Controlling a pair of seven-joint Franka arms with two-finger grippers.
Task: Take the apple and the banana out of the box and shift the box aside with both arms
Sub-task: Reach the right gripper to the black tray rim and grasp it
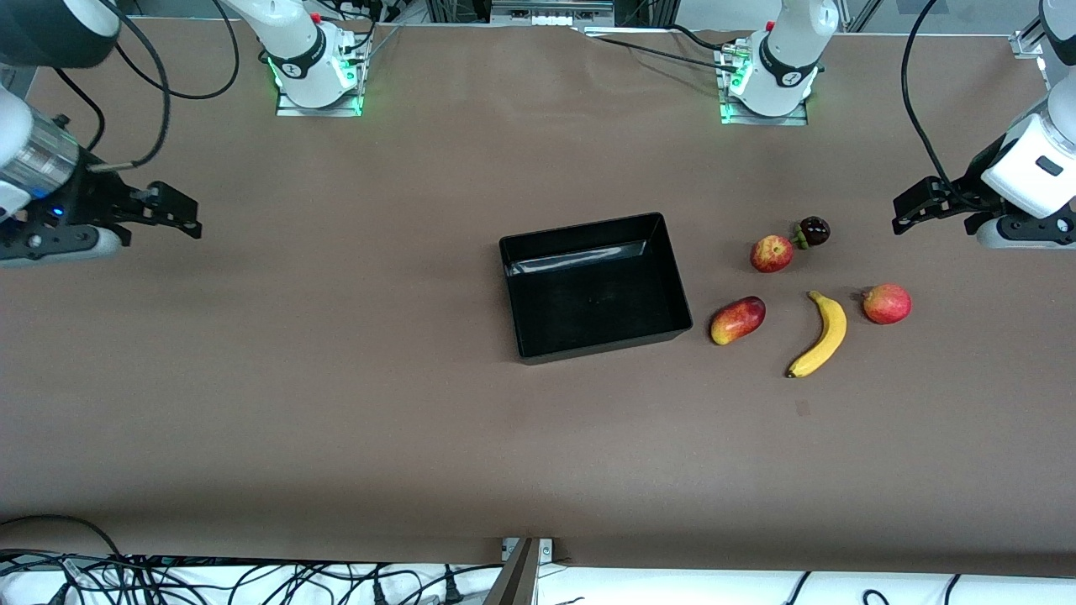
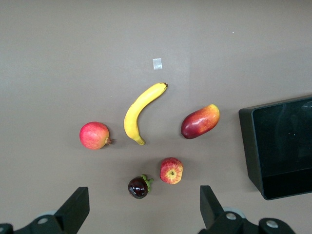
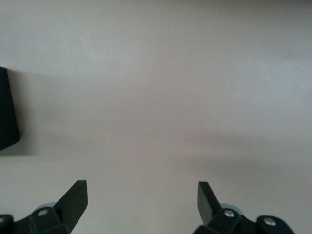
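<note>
over the bare bench (image 1: 336, 378) at the right arm's end hangs my right gripper (image 1: 172, 206), its jaws spread wide apart and holding nothing; in the right wrist view the right gripper (image 3: 141, 204) looks down on plain brown surface, with only a corner of the black tray (image 3: 7, 112) showing at the edge. over the left arm's end of the bench hangs my left gripper (image 1: 925, 206), jaws likewise wide apart and empty; the left wrist view shows the left gripper (image 2: 144, 209) above the group of fruit.

closest under my left gripper lie the small red apple (image 1: 771, 254) with its yellowish patches and, just beside it, a dark purple round fruit (image 1: 814, 231); the two look to be nearly touching. nearer to the front camera than these lies the banana (image 1: 822, 336), curved, flat on the bench, apart from all the others. beside the banana toward the left arm's end sits a round red fruit (image 1: 887, 303), and beside it toward the tray lies an oblong red and yellow fruit (image 1: 737, 320), close to the tray's wall but not touching it.

the black tray (image 1: 588, 286) stands near the middle of the bench, upright, slightly turned, with nothing in it. all five fruits lie on the bench between the tray and the left arm's end.
</note>
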